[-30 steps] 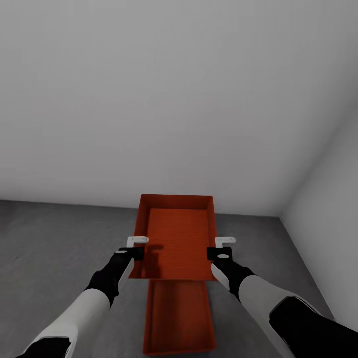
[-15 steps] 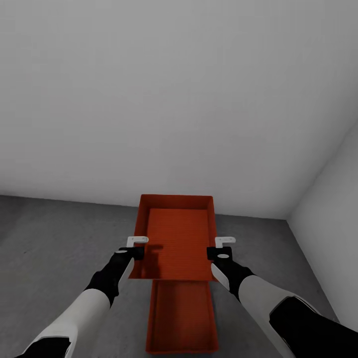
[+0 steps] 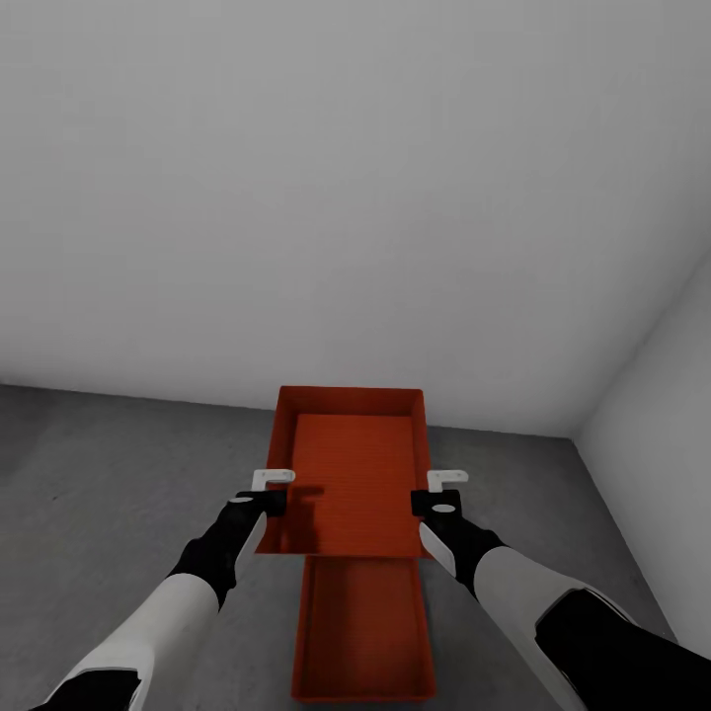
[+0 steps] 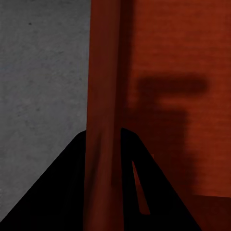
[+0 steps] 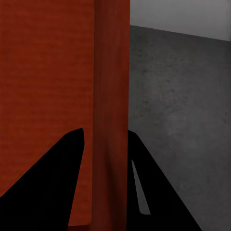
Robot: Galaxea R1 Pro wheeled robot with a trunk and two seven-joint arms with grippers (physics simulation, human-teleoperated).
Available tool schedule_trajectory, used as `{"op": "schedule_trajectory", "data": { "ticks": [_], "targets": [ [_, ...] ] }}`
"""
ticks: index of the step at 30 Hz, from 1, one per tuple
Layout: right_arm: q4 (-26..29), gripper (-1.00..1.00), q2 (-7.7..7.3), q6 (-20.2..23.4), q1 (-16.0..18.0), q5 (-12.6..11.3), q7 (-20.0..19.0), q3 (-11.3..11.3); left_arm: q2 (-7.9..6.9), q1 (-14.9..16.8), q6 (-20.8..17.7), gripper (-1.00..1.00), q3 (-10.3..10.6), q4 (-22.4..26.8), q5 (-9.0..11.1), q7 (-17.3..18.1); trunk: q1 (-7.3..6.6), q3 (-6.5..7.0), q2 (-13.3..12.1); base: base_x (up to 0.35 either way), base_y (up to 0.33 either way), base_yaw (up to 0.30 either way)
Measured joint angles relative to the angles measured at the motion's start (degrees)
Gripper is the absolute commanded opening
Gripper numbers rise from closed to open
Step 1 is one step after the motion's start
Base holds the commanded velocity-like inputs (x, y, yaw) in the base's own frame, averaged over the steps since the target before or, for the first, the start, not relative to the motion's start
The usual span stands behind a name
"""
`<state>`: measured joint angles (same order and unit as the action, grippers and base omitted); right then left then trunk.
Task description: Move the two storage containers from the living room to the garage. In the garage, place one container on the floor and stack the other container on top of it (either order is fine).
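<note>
Change: arms and held container keep their place in the head view; wall-floor line and lower bin sit slightly shifted, consistent with camera motion.
Held container (image 3: pixel 351 474): orange-red, open-top, thin plain walls, finely ribbed base; raised above the lower container (image 3: pixel 361 632).
Lower container: identical; on the floor (image 3: pixel 109 474); mottled dark grey concrete.
Left gripper (image 3: pixel 269 491): clamped on the held container's left wall.
Right gripper (image 3: pixel 439 491): clamped on its right wall.
</note>
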<state>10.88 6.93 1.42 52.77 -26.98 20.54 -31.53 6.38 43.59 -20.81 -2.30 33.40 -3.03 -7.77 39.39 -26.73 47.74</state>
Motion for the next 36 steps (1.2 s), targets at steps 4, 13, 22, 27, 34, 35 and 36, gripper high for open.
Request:
{"op": "schedule_trajectory", "data": {
  "ticks": [4, 13, 22, 27, 34, 35, 36],
  "targets": [
    [0.0, -1.0, -0.02, 0.0, 0.0, 0.0, 0.0, 0.0, 0.01, 0.0, 0.0, -1.0, 0.0, 0.0, 0.0, 0.0, 0.0, 0.0, 0.0, 0.0, 0.0, 0.0],
    [0.1, -1.0, -0.05, 0.0, 0.0, 0.0, 0.0, 0.0, 0.02, 0.0, 0.0, -1.0, 0.1, 0.1, 0.1, -0.1, 0.01, 0.0, 0.0, -0.04, -0.062, 0.0],
    [0.1, -1.0, -0.07, 0.0, 0.0, 0.0, 0.0, -0.1, 0.05, 0.0, 0.1, -1.0, 0.0, 0.1, 0.0, -0.1, 0.0, 0.0, 0.0, -0.035, -0.054, 0.0],
    [0.1, -1.0, -0.04, 0.0, 0.0, -0.1, 0.0, -0.1, 0.01, 0.0, 0.1, -1.0, 0.1, 0.1, 0.1, -0.1, 0.0, -0.07, 0.0, 0.0, -0.001, 0.0],
    [0.1, -1.0, -0.04, 0.0, 0.0, -0.1, 0.0, -0.1, 0.01, 0.0, 0.1, -1.0, 0.1, 0.1, 0.1, -0.1, 0.0, -0.65, 0.0, 0.0, 0.0, 0.0],
    [0.1, -1.0, -0.05, 0.0, 0.0, -0.1, 0.0, -0.1, 0.02, 0.0, 0.1, -1.0, 0.1, 0.1, 0.1, -0.1, 0.0, -0.74, 0.0, 0.0, 0.0, 0.0],
    [0.1, -1.0, -0.05, 0.0, 0.0, -0.1, 0.0, -0.1, 0.02, 0.0, 0.1, -1.0, 0.1, 0.1, 0.1, -0.1, 0.0, -0.83, 0.0, 0.0, 0.0, 0.0]
  ]
}}
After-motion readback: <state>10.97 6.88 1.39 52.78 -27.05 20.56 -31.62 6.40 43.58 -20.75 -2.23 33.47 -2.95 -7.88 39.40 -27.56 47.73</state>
